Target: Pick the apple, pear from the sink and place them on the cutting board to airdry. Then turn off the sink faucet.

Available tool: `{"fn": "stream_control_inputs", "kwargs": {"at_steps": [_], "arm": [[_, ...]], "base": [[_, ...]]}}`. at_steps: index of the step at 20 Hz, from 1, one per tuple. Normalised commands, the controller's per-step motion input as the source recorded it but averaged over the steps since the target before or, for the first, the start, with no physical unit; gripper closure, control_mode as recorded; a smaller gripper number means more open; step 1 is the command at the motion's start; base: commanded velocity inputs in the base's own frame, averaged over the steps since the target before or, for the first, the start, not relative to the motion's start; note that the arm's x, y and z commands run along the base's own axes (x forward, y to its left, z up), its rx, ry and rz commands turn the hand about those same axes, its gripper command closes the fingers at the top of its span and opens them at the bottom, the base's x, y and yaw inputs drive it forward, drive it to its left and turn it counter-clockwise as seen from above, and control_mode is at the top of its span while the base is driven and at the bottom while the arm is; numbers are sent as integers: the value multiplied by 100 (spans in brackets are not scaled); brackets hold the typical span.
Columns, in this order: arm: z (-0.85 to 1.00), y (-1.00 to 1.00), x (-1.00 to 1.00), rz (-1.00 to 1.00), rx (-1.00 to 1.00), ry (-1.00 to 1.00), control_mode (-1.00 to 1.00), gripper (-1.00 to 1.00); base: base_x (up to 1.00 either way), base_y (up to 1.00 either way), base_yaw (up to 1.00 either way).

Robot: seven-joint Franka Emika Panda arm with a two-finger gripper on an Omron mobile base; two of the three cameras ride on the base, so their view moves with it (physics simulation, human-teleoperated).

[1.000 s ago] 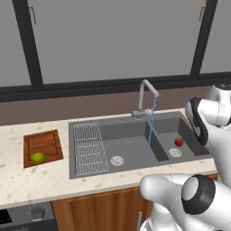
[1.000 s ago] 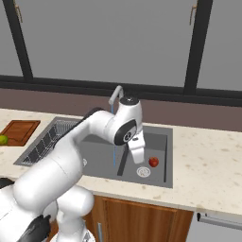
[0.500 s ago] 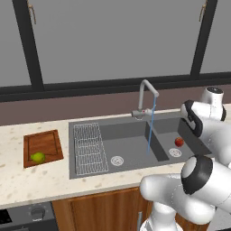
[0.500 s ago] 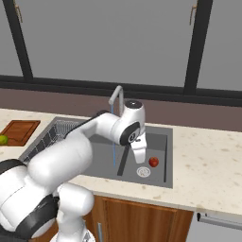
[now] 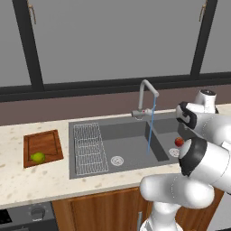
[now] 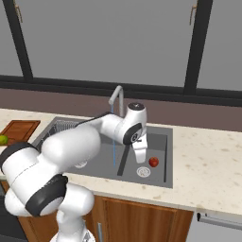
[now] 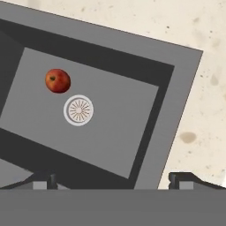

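Pincer: you have the pincer [image 6: 141, 159] hanging over the smaller side compartment of the sink [image 6: 161, 176], pointing down. In the hand view its two dark tips [image 7: 43, 180] stand far apart at the bottom edge with nothing between them, so it is wide open and holds nothing.
Apple: the apple [image 7: 58, 81] lies on the floor of the side compartment, just beside the round drain [image 7: 78, 110] and not touching the pincer. From the right base view you see it [image 6: 153, 162] just to the side of the pincer, a little lower; from the left base view it [image 5: 179, 141] peeks out beside the arm's white elbow.
Pear: the pear [image 5: 38, 157] sits on the cutting board [image 5: 44, 140], near the board's front edge, well apart from the sink. In the right base view you catch it [image 6: 3, 140] at the far left edge.
Cutting board: it lies flat on the speckled surface [image 5: 27, 186], beside the sink's end with the wire rack [image 5: 89, 149].
Sink faucet: the sink faucet [image 5: 145, 94] stands behind the basin, and a thin blue stream [image 5: 150, 127] falls from its spout into the main compartment, so the water is on.
Surface: pale stone runs on both sides of the sink, and you see it past the sink's rim in the hand view [image 7: 212, 101].
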Motion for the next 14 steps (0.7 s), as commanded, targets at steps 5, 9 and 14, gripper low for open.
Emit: {"fn": "stream_control_inputs", "kwargs": {"at_steps": [5, 9, 14], "arm": [[-17, -4, 6, -1, 3, 0, -100, -100], [-11, -8, 0, 0, 5, 0, -100, -100], [-8, -4, 2, 0, 4, 1, -100, -100]], "base": [[0, 0, 0], [0, 0, 0], [0, 0, 0]]}}
